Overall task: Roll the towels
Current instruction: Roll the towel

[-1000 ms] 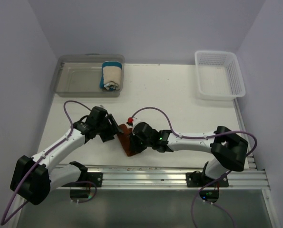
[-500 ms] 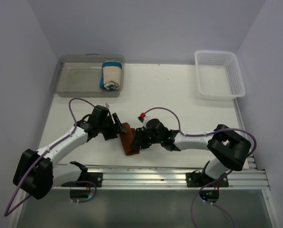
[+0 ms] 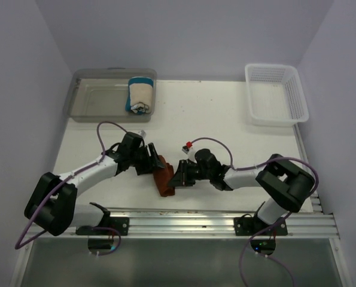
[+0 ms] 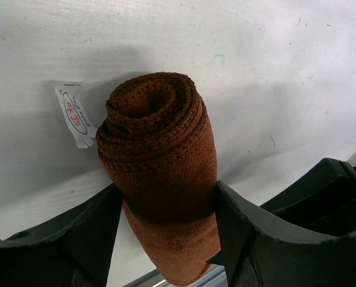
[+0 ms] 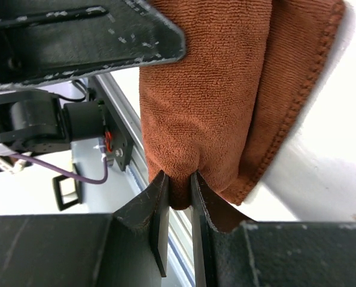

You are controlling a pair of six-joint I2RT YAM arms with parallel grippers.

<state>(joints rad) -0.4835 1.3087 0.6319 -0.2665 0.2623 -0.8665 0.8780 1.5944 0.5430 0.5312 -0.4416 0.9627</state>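
While the left gripper (image 4: 167,200) clasps the rolled rust-brown towel (image 4: 154,119) and the right gripper (image 5: 178,182) narrowly pinches its loose end, the roll should be held tight.

Rolled rust-brown towel (image 3: 164,179) lies on white desk (image 3: 225,125) between left gripper (image 3: 152,163) and right gripper (image 3: 178,176); cream towel (image 3: 140,94) inside clear plastic bin (image 3: 97,100), far left.
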